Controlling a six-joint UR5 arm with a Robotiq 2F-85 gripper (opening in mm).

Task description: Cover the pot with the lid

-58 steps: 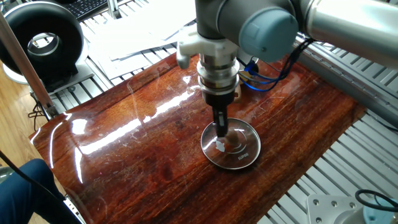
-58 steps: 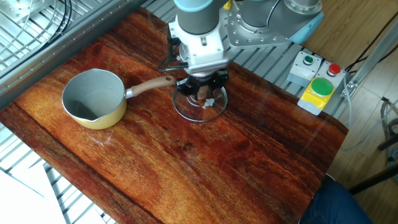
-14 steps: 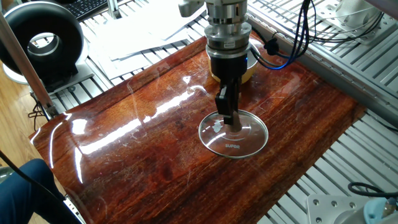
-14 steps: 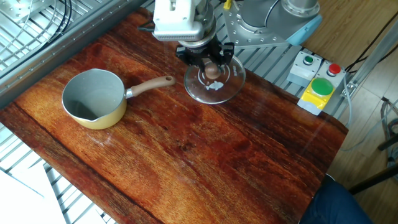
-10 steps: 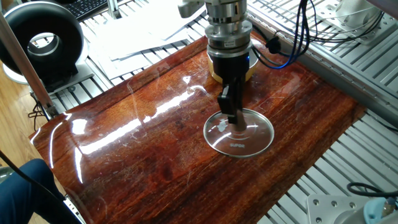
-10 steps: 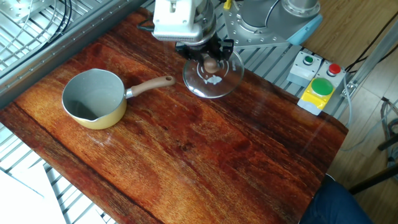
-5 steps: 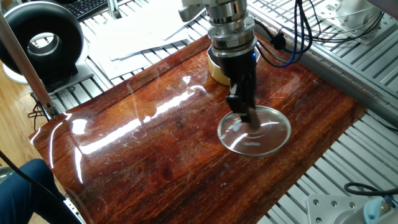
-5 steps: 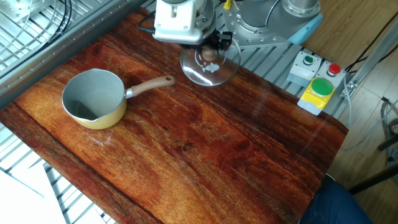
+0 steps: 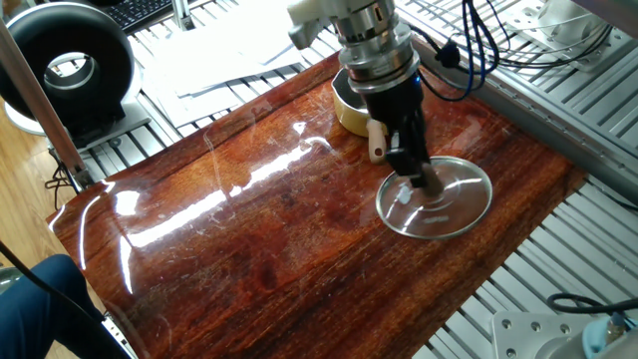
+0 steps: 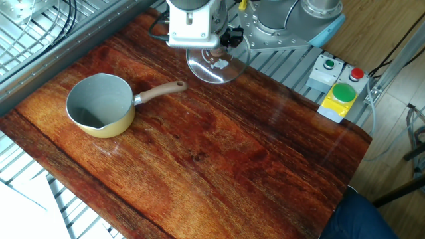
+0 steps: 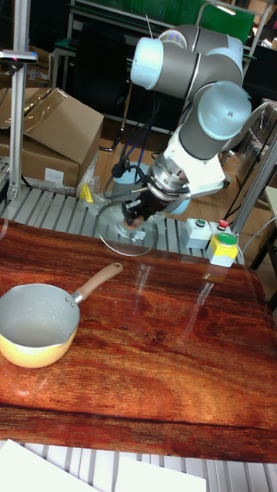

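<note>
The glossy reddish-brown wooden table (image 10: pixel 219 159) fills the scene, sitting on a slatted aluminium frame (image 10: pixel 40 46). Off the far-right corner in the other fixed view stands a yellow-and-grey control box with a green and a red button (image 10: pixel 340 91). In the one fixed view a black round ring-shaped device (image 9: pixel 68 68) sits beyond the table's left corner, with white papers (image 9: pixel 224 55) lying on the slats near it. Cardboard boxes (image 11: pixel 46 134) sit behind the table in the tall fixed view.

The grey UR5 arm (image 11: pixel 204 100) reaches in over the far edge. On the table's left side lies the small round yellow pot with a pale inside and a light wooden stick handle (image 10: pixel 99 106), uncovered, its handle pointing toward the far edge. Nothing stands between it and the lid.

The two-finger gripper (image 11: pixel 137 213) is clamped on the brown knob of the round clear glass lid with a thin metal rim (image 11: pixel 123 231). The lid hangs tilted, clear of the wood, above the far edge, well apart from the pot, beyond the tip of its handle.
</note>
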